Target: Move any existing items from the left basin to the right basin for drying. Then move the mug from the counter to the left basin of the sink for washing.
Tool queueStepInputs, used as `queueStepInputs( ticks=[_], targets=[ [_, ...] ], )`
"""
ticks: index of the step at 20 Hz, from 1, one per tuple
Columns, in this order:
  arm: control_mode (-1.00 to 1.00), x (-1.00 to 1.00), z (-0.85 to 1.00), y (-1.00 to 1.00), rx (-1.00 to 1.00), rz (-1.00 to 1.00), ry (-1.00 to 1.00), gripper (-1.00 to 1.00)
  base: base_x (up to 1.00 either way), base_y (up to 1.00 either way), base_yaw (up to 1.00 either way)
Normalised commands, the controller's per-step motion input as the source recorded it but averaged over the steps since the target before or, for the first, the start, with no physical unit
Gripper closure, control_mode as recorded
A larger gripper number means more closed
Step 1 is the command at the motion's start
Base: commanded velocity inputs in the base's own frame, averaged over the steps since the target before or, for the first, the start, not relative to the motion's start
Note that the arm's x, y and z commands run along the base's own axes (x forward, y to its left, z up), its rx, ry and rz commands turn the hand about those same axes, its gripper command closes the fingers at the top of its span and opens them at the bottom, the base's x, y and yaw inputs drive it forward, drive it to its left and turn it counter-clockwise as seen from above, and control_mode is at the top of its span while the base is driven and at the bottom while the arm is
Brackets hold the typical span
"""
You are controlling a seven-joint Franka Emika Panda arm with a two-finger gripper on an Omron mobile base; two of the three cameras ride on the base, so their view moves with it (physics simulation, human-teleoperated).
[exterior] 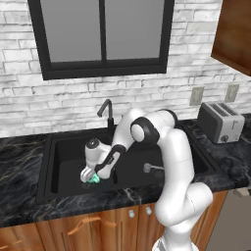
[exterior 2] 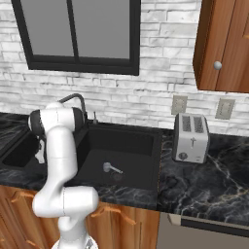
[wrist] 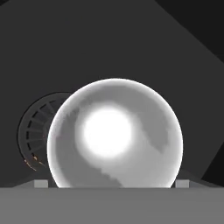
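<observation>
My gripper (exterior: 89,175) reaches down into the narrower left basin (exterior: 66,162) of the black sink, open around the teal mug (exterior: 93,181) on the basin floor. In the hand view the mug (wrist: 114,133) appears as a pale round shape between my fingertips (wrist: 40,183), half covering the left basin's round drain (wrist: 35,127). The small silver-grey utensil (exterior: 147,168) lies on the floor of the wider right basin (exterior: 184,157). From the right base view the utensil (exterior 2: 110,168) rests near the middle of that basin (exterior 2: 131,143).
A black angular faucet (exterior: 107,112) stands behind the sink. A silver toaster (exterior: 220,121) sits on the veined black counter (exterior: 235,157) at the right, under a wooden wall cabinet (exterior 2: 223,44). My arm's elbow (exterior: 144,130) hangs over the divider.
</observation>
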Motion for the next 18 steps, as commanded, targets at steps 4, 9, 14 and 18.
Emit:
queueStepInputs(
  ticks=[4,9,14,18],
  targets=[
    [-1.00,-0.02,0.72,-0.16,0.10,-0.03,0.00,-1.00,0.00,0.00,0.00],
    [-1.00,-0.14,0.92,-0.21,0.10,-0.05,0.00,-1.00,0.00,0.00,0.00],
    [-1.00,-0.26,0.89,-0.15,0.05,-0.04,0.00,-1.00,0.00,0.00,0.00],
    [-1.00,-0.25,0.98,-0.07,0.01,-0.06,0.00,-1.00,0.00,0.00,0.00]
  ],
)
